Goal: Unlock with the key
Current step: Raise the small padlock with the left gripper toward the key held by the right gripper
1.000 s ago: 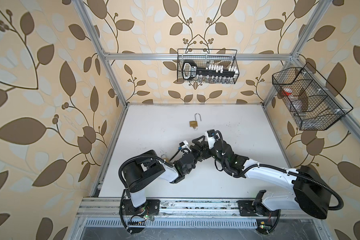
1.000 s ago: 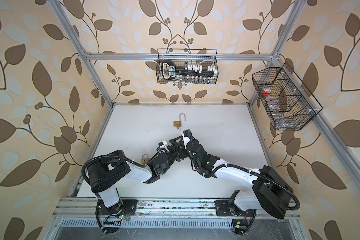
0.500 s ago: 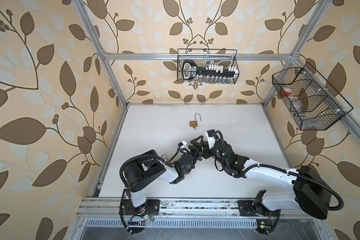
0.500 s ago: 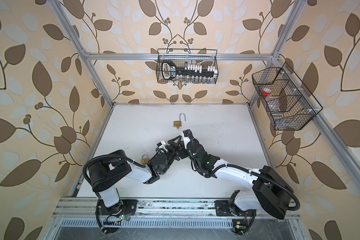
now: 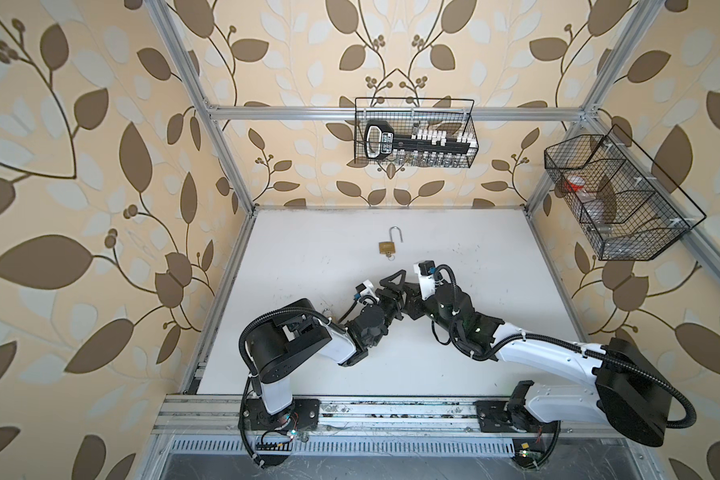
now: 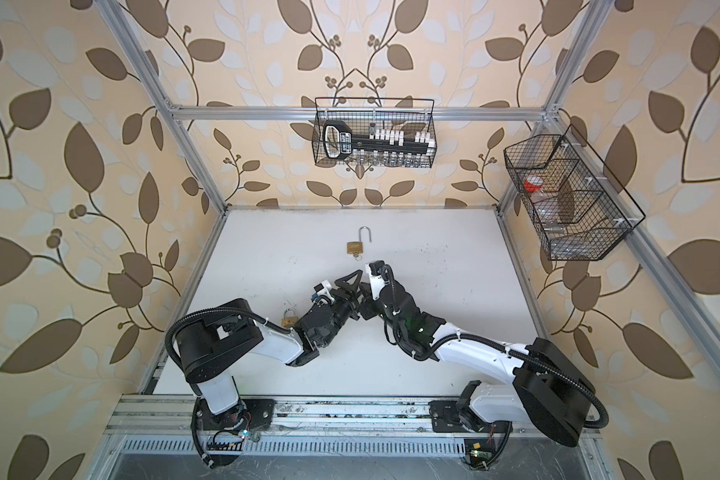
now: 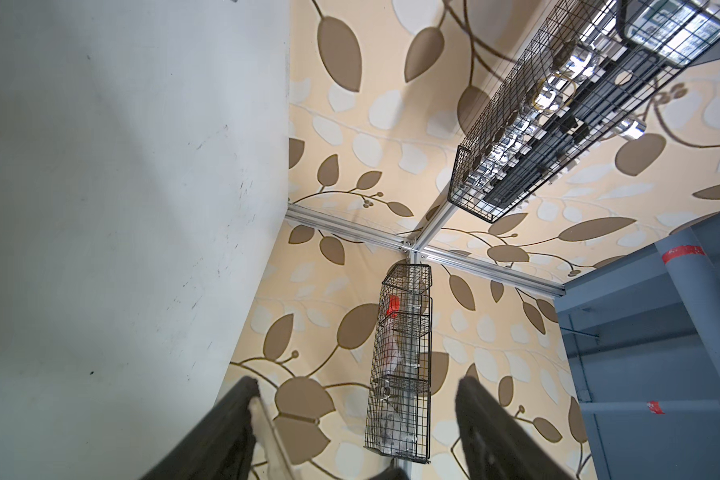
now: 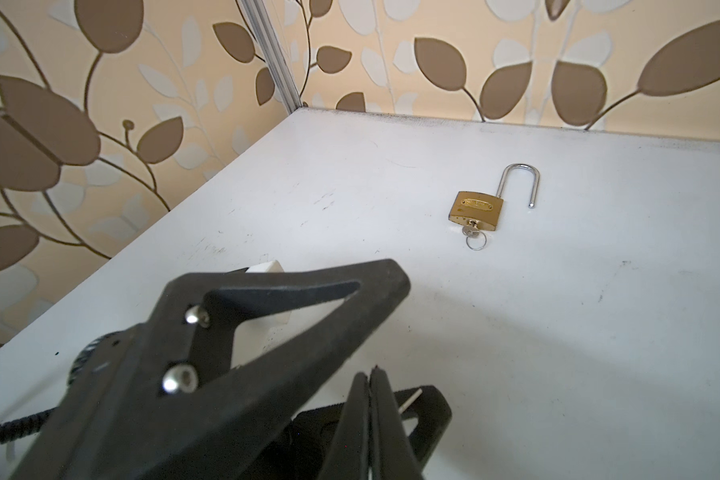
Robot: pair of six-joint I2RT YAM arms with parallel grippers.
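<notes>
Brass padlock (image 8: 476,210) lies just beyond the left gripper (image 7: 356,382), key (image 8: 470,227) end toward it, shackle (image 8: 521,165) pointing away. I read that gripper as released and the nearer one. The right gripper (image 8: 371,374) is clenched, seemingly empty.

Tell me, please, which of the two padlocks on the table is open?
The far padlock: its shackle stands free, key in its body. The near padlock, beside the left arm, looks shut.

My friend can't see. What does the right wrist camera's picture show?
A small brass padlock lies on the white table with its shackle open and a key in its keyhole. Nearer the camera are the robot's black hands: the right hand shut, the left hand open.
</notes>
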